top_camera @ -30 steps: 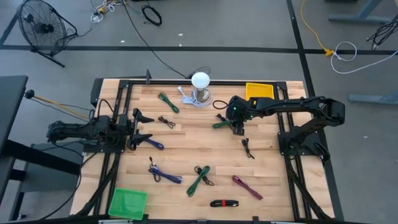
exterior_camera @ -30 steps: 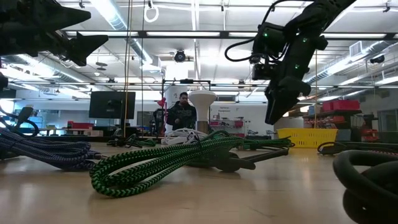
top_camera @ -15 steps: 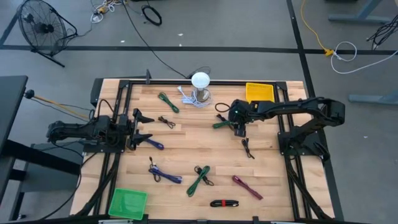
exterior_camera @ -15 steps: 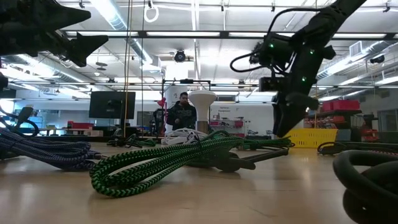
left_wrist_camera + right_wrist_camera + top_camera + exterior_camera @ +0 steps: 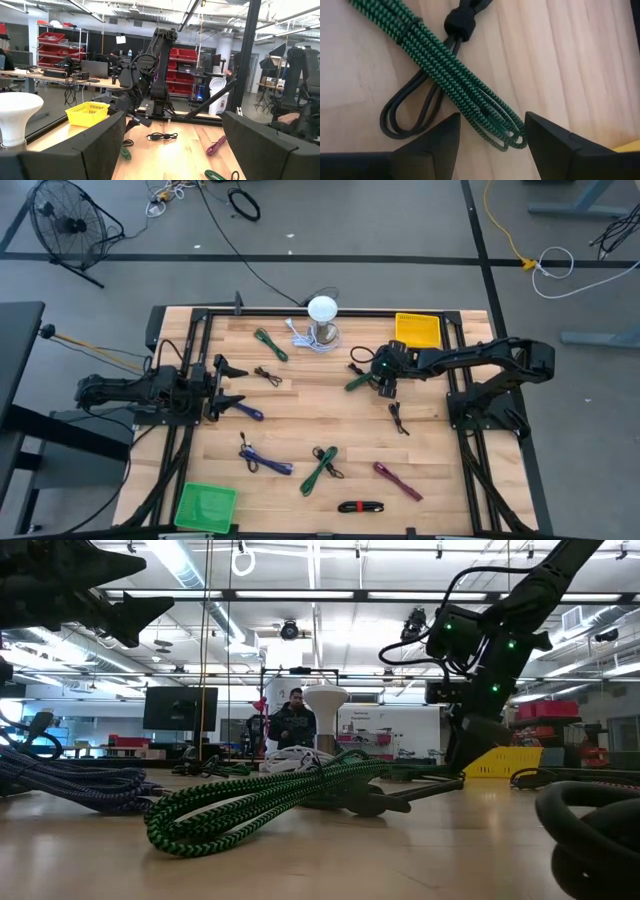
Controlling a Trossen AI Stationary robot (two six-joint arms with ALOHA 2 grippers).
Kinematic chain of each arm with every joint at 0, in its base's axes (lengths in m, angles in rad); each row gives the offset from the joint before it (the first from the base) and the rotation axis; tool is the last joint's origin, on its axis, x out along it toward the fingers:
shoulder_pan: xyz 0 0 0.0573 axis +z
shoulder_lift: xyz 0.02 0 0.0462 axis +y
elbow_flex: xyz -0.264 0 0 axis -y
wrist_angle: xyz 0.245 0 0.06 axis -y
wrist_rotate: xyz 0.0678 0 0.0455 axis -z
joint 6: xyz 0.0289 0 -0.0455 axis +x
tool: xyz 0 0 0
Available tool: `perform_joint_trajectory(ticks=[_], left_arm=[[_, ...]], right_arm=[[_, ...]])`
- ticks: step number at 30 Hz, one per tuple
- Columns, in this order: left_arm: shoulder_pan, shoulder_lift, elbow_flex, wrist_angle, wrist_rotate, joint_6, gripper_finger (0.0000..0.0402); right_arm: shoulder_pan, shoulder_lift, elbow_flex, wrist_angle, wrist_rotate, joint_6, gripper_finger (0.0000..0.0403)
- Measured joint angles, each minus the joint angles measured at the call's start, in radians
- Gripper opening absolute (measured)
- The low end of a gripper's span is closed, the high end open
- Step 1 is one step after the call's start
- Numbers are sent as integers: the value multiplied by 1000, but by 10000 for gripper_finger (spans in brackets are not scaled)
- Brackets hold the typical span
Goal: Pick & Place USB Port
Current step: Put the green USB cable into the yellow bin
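Grey workshop floor surrounds a pale wooden desk point(image 5: 300, 395) bounded by a black frame. Cables are scattered across it: a green bundle point(image 5: 270, 343) at the far left, a blue one point(image 5: 265, 462) and another green one point(image 5: 321, 468) at the near middle, a maroon one point(image 5: 397, 479) and a black one with a red band point(image 5: 360, 506) near the front edge. A white lamp point(image 5: 323, 310) stands at the far edge, a yellow basket point(image 5: 417, 329) at the far right corner, a green tray point(image 5: 206, 506) at the near left corner. Bare wood lies open in the centre and along the right side.

The right arm reaches in from the right, wrist bent down, its right end effector point(image 5: 490, 137) low over the desk with its fingers point(image 5: 432, 145) spread to either side of the looped end of the dark green braided USB cable point(image 5: 455, 87), right of centre and near the yellow basket; contact cannot be told. A thin black cable point(image 5: 402, 107) lies beside that bundle.

The left arm lies level at the left edge, its left end effector point(image 5: 228, 387) spread and empty.

A person point(image 5: 292, 724) stands beyond the far side.
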Motion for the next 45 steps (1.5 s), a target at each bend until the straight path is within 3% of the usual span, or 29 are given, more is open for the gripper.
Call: perform_joint_trajectory(ticks=[6, 10, 19, 25, 34, 45], left_arm=[[0, 0, 0, 0, 0, 0, 339], [0, 0, 0, 0, 0, 1, 339], [0, 0, 0, -1, 0, 1, 339], [0, 0, 0, -1, 0, 1, 339], [0, 0, 0, -1, 0, 1, 339], [0, 0, 0, -1, 0, 0, 339]], right_arm=[[0, 0, -6, 16, -5, -9, 220], [0, 0, -6, 16, -6, -9, 195], [0, 0, -6, 15, -24, -16, 109], [-1, 0, -6, 3, -24, -31, 16], [-1, 0, 5, -15, -26, -68, 5], [-1, 0, 211, -241, -14, -107, 1]])
